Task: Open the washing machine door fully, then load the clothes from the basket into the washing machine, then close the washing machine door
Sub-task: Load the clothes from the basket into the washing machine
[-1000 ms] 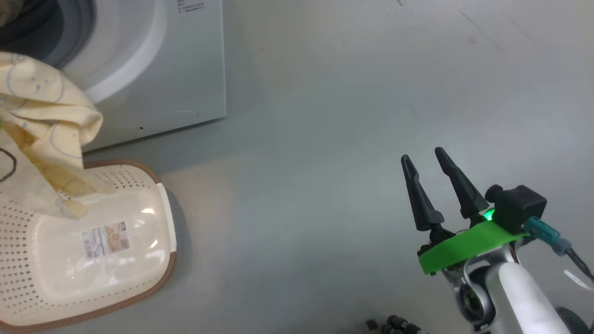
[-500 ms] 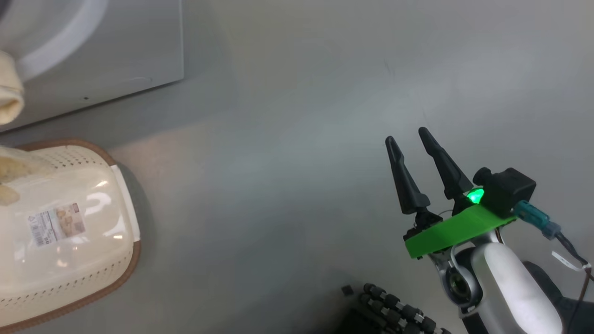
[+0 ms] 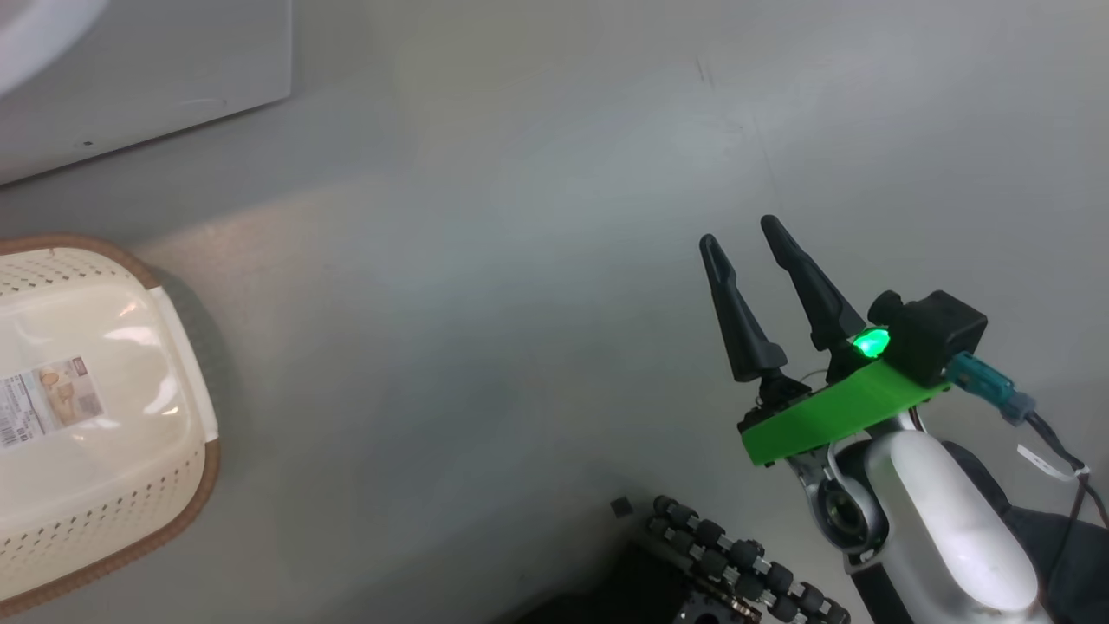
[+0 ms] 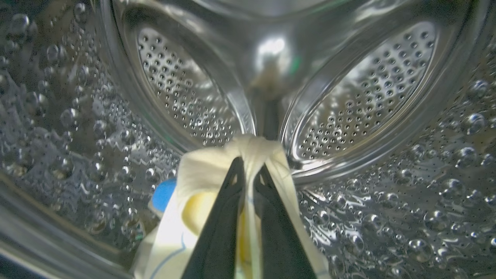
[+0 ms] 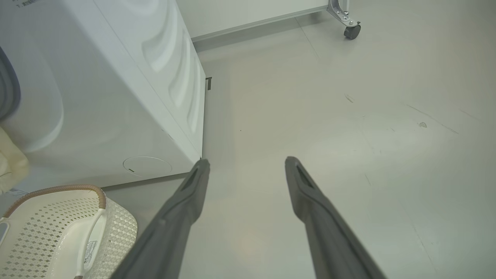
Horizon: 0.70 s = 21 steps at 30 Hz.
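Inside the perforated steel drum (image 4: 368,97) of the washing machine (image 3: 173,61), my left gripper (image 4: 250,162) is shut on a bunched cream-yellow piece of the clothes (image 4: 201,174) that has a blue patch. The cloth hangs down around the fingers. The cream basket (image 3: 186,485) stands on the floor at the left, its labelled base bare. Far to the right of it, my right gripper (image 3: 737,231) hovers over the floor, open and holding nothing. The right wrist view has that gripper (image 5: 247,162) beside the machine's corner (image 5: 116,97), the basket (image 5: 50,221) and a bit of cream cloth (image 5: 9,162). The washing machine door is out of view.
My own base, with its black roller wheel (image 3: 736,563), sits at the bottom of the head view. A caster of some frame (image 5: 352,31) stands far off behind the machine. Grey floor (image 3: 520,303) stretches between basket and right gripper.
The head camera has turned, sliding the machine and basket toward the left. The cream cloth that hung over the basket has left the head view. My right gripper stays open.
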Available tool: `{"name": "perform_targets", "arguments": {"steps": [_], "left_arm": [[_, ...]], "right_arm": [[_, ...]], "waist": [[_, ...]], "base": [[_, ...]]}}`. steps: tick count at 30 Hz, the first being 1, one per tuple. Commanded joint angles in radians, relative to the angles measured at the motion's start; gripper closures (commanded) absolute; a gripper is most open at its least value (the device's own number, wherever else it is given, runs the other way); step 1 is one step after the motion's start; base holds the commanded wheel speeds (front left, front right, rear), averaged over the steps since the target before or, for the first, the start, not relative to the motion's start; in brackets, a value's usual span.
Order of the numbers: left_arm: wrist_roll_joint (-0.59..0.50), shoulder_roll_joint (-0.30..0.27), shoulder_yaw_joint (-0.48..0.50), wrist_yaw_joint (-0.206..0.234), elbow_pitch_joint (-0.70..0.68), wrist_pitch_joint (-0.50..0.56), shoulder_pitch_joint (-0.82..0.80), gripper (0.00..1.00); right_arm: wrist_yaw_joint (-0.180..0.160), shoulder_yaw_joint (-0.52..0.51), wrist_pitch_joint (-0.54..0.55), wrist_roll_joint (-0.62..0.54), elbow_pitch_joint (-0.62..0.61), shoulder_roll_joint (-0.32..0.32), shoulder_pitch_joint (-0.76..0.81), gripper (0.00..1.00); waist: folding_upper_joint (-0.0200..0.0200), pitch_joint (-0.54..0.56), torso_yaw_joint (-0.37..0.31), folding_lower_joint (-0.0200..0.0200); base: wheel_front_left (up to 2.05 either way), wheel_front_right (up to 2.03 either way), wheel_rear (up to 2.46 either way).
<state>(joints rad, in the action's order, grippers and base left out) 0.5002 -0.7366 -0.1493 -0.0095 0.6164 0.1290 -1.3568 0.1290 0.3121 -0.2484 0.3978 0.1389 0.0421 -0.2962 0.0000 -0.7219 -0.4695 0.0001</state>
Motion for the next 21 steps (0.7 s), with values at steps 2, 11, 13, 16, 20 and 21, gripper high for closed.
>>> {"name": "perform_targets", "arguments": {"steps": [2,11,13,16,20,21], "left_arm": [[-0.027,-0.07,0.014,-0.026,-0.022,-0.055,-0.058,1.0],[-0.074,-0.071,-0.017,-0.045,0.081,-0.191,-0.144,1.0],[-0.068,-0.066,-0.024,-0.048,0.115,-0.165,-0.147,1.0],[-0.055,-0.06,-0.03,-0.051,0.152,-0.117,-0.155,1.0],[-0.045,-0.061,-0.033,-0.051,0.176,-0.09,-0.144,0.0],[-0.045,-0.061,-0.033,-0.051,0.176,-0.09,-0.144,0.0]], "right_arm": [[0.002,0.017,-0.013,0.011,-0.025,0.008,-0.002,0.0],[0.002,0.018,-0.013,0.015,-0.035,0.008,-0.003,0.0],[0.002,0.015,-0.013,0.014,-0.035,0.008,-0.003,0.0],[0.002,0.015,-0.013,0.013,-0.031,0.008,-0.007,0.0],[0.002,0.012,-0.013,0.009,-0.028,0.008,-0.015,0.0],[0.002,0.012,-0.013,0.009,-0.028,0.008,-0.015,0.0]], "waist": [[0.0,-0.013,-0.005,-0.0001],[0.0,-0.036,-0.004,-0.0001],[0.0,-0.038,0.0,-0.0001],[0.0,-0.039,0.007,-0.0001],[0.0,-0.037,0.017,-0.0001],[0.0,-0.037,0.017,-0.0001]], "base": [[0.0,0.0,0.0],[0.0,0.0,0.0],[0.0,0.0,0.0],[0.0,0.0,0.0],[0.0,0.0,0.0],[0.0,0.0,0.0]]}}
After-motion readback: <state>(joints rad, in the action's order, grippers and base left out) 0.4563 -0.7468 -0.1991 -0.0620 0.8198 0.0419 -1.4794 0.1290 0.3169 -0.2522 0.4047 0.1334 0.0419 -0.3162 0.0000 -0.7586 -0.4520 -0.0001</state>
